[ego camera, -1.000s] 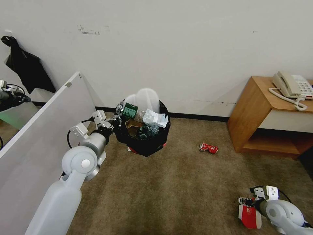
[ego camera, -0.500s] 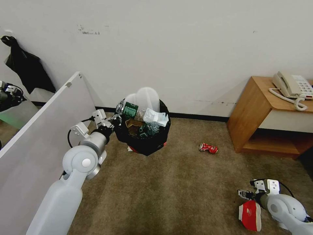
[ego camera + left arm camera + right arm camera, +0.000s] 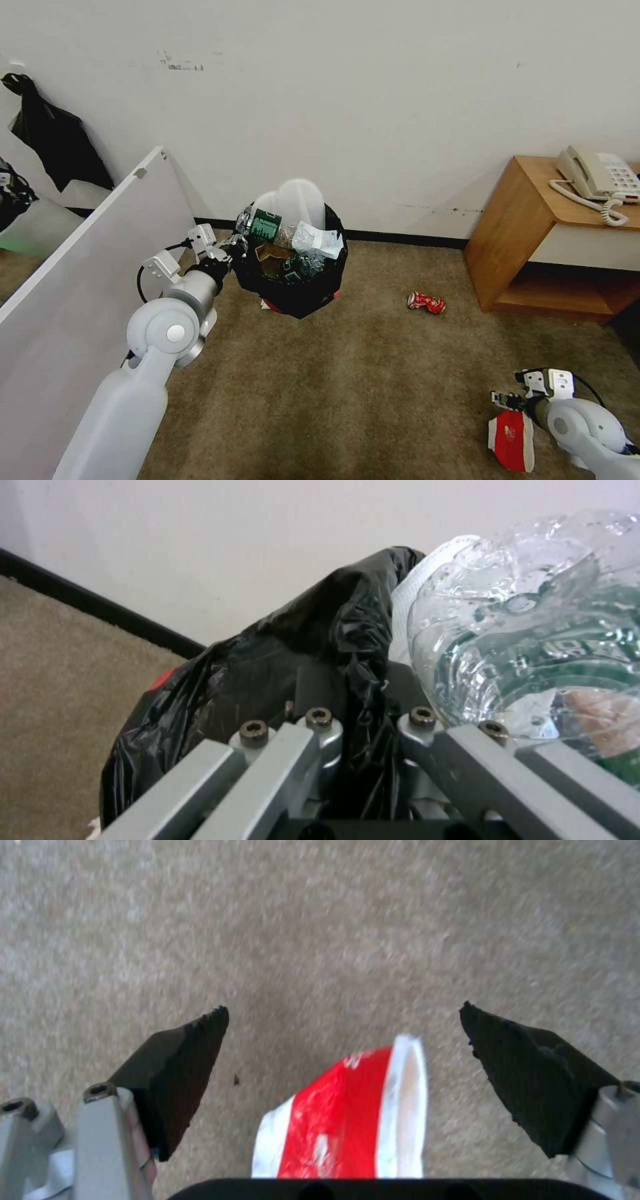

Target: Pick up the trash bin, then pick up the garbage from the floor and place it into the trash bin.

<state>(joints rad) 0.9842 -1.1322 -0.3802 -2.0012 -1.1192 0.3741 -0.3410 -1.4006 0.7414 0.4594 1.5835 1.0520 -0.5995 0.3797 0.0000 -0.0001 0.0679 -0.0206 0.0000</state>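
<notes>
Head view, hidden: the trash bin (image 3: 293, 280) is wrapped in its black bag (image 3: 313, 293), so just a sliver of red shows at the base; it is crammed with a green-labelled bottle (image 3: 265, 225), a white slipper (image 3: 300, 200) and crumpled wrappers.
Head view, left arm: reaches forward from the near left beside a white panel (image 3: 87, 267), with the left end effector (image 3: 230, 250) at the bin's left rim.
Head view, right arm: bent low at the near right corner, partly cut off by the edge; the right end effector (image 3: 503, 401) sits just above the far end of a red-white carton (image 3: 512, 439) lying on the carpet (image 3: 360, 373).
Head view, rest: a crushed red can (image 3: 427, 302) lies on the carpet right of the bin, well apart from both arms; a wooden desk (image 3: 533, 220) at the far right carries a telephone (image 3: 597, 175).
Head view, change: the right arm has lifted a little since a second ago; the carton, then tucked under the fingers, now lies clear of them. The bin and left arm have not shifted.
Left wrist view: the left end effector (image 3: 363, 730) is clamped closed on a fold of black bag at the bin rim; the rim itself is hidden by plastic. A clear bottle (image 3: 527, 645) presses in close, blurred and cut off.
Right wrist view: the right end effector (image 3: 343, 1075) is spread wide with nothing gripped; its dark pads (image 3: 180, 1070) flank the carton (image 3: 353, 1120), not touching it. The carton's near end is hidden by the wrist.
</notes>
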